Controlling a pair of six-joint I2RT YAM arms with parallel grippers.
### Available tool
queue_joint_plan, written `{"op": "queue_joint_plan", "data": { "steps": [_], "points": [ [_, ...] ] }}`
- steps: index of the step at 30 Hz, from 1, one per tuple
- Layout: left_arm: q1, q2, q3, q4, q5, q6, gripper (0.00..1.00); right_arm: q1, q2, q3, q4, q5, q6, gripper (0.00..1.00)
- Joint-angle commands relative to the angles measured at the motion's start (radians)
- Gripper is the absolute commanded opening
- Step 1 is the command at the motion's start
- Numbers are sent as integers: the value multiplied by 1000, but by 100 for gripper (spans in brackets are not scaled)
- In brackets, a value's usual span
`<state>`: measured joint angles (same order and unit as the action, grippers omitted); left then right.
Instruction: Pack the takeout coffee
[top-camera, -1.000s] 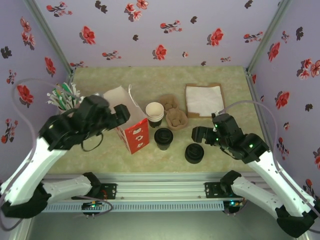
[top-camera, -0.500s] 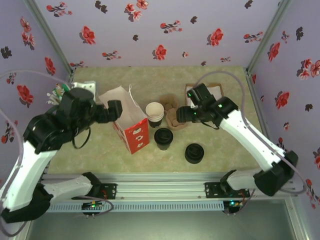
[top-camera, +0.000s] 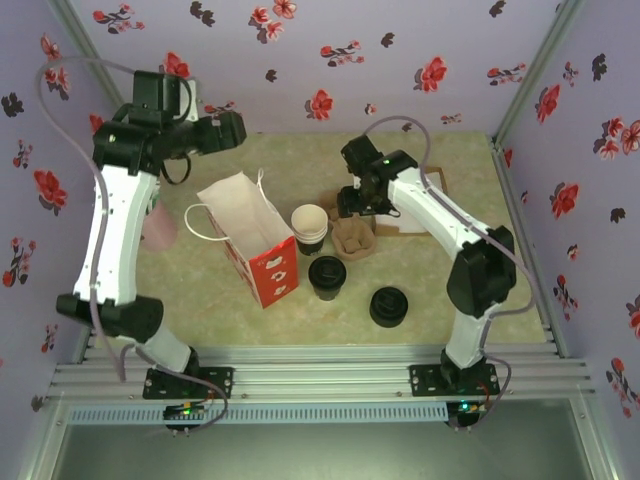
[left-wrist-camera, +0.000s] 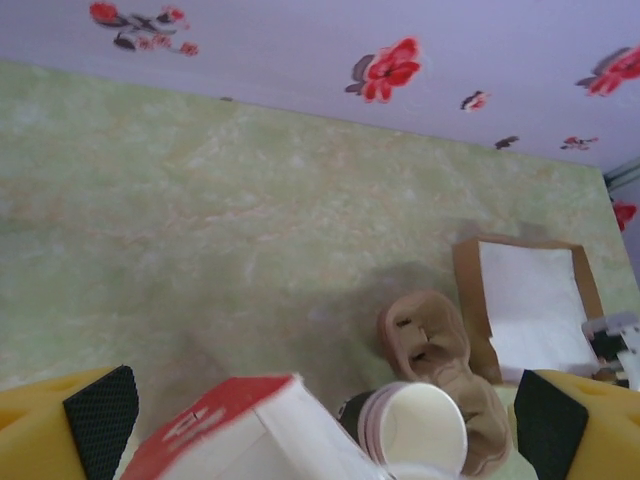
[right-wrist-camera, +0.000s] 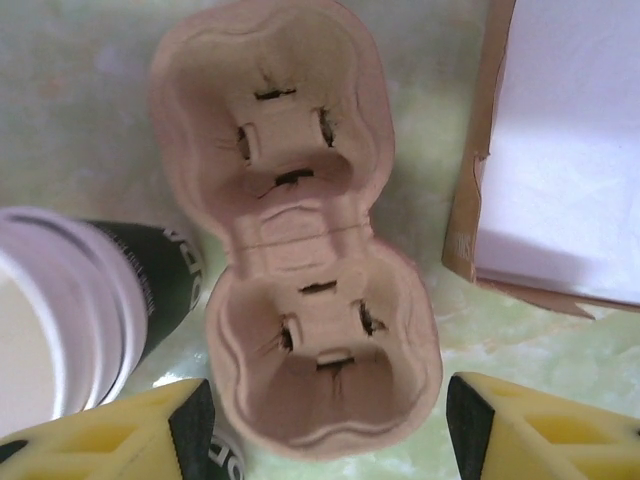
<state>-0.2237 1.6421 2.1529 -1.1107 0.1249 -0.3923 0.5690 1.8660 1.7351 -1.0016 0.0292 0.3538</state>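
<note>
Your right jaws: apart, right gripper (right-wrist-camera: 330, 425) hovering above the pulp cup carrier (right-wrist-camera: 300, 250), not clamped.
Your left jaws: spread wide, left gripper (left-wrist-camera: 322, 425) raised over the back-left corner of the tabletop (top-camera: 450, 290).
Takeout coffee (top-camera: 327, 275): upright, lid on, near the front edge at centre, apart from both your grippers.
Beside it: paper bag (top-camera: 250, 235) left; stack of lidless cups (top-camera: 309, 225) just behind.
Further out: stack of black lids (top-camera: 388, 307) front right; napkin box (left-wrist-camera: 530, 300) back right.
</note>
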Motion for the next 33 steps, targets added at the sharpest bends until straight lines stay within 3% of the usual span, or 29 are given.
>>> {"op": "queue_joint_plan", "data": {
  "steps": [1, 11, 33],
  "points": [
    [40, 54, -15, 112, 144, -19, 99, -4, 71, 80, -44, 1, -31, 60],
    [40, 279, 129, 120, 189, 5, 99, -17, 244, 225, -95, -20, -67, 51],
    [18, 267, 11, 174, 228, -3, 99, -8, 339, 246, -108, -69, -91, 48]
  ]
}}
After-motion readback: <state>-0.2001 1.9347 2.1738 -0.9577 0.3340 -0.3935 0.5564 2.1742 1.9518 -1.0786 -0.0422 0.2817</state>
